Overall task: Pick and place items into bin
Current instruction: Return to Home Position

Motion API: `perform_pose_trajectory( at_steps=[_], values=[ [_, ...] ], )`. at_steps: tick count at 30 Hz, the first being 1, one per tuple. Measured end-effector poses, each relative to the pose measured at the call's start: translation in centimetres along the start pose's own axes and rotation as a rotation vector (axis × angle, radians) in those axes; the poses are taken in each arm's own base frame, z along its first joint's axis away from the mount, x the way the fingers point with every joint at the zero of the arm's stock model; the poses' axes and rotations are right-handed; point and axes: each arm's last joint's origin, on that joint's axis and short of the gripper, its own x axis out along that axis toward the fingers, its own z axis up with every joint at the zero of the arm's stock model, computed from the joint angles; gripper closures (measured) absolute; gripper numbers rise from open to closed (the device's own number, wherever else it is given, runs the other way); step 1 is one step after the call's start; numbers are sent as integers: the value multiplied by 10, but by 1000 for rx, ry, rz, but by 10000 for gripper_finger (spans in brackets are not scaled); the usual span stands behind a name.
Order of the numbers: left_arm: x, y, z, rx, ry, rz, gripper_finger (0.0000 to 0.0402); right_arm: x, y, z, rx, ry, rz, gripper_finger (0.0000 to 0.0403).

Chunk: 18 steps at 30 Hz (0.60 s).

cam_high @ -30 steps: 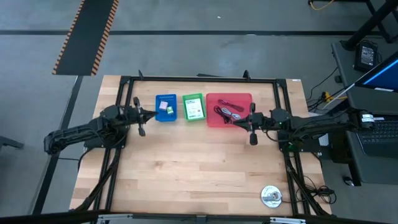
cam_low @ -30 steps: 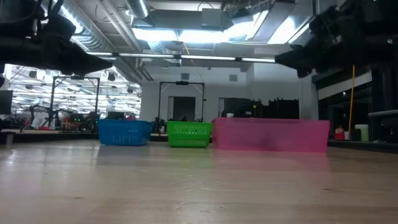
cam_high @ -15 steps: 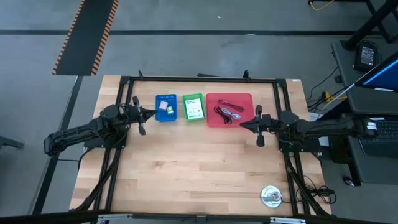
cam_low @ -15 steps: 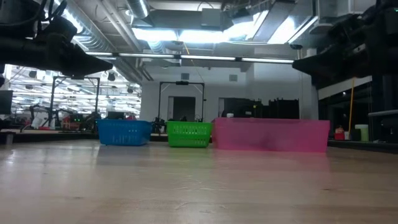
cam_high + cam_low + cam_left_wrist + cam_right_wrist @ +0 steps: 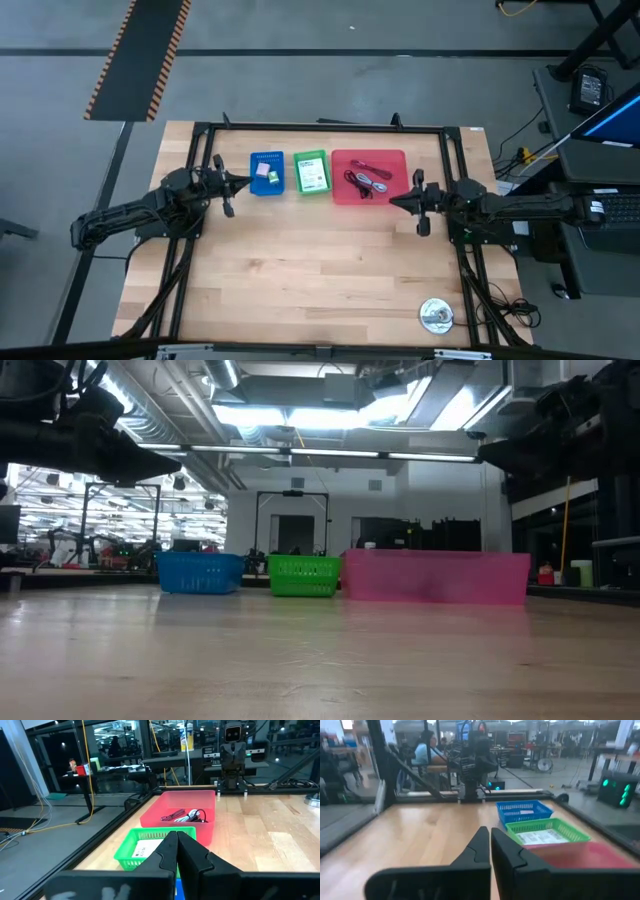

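Wooden table (image 5: 320, 265): three bins (image 5: 309, 153), two closed hands (image 5: 243, 182).

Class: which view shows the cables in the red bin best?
Left wrist view: it looks into the red bin at the cables, close. High view shows them small; low view only the bin's wall; right wrist view only its edge.

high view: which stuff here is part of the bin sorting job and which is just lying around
Part of the job:
blue bin, green bin, red bin
cables in the red bin, white box in the green bin
left gripper and right gripper, both shut and empty

Just lying about:
round silver object near the table edge, right arm's side
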Motion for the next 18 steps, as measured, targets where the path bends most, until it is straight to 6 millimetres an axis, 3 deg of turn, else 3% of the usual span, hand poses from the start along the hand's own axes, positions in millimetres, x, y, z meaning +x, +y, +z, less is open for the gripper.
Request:
perform_pose_trajectory(
  at_steps=[5,18],
  values=[
    [0,0,0,0,0,0,398,0,0,0,128,-2,-1,403],
    [0,0,0,0,0,0,398,0,0,-2,53,23,-1,402]
  ],
)
